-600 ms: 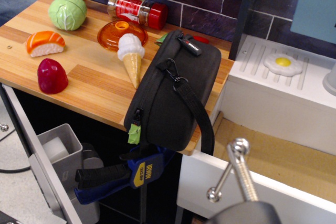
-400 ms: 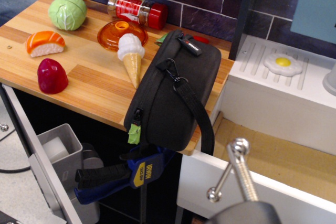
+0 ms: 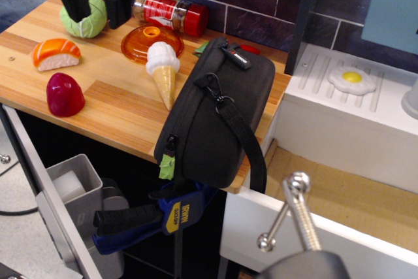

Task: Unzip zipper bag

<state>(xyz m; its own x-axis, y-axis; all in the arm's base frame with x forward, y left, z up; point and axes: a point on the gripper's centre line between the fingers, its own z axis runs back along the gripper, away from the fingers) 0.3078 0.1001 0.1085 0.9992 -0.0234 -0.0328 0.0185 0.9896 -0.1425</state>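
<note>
Spanning the frame, the wooden surface (image 3: 117, 106) carries the zipper bag (image 3: 219, 119) at its front right edge, overhanging, strap (image 3: 245, 145) draped down, green tab (image 3: 167, 166) at the lower-left corner. End effector (image 3: 93, 6) at top left, fingers spread, holding nothing, over the cabbage (image 3: 85, 21). Ice cream cone (image 3: 163, 70) just left of bag; blue clamp (image 3: 153, 213) below.

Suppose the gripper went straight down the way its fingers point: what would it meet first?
Most likely the green cabbage. The gripper hangs with its fingers down, open, either side of it. Depth is unclear from this single view, so it could instead land on the wooden counter beside the cabbage. The black bag lies well off that line.
</note>
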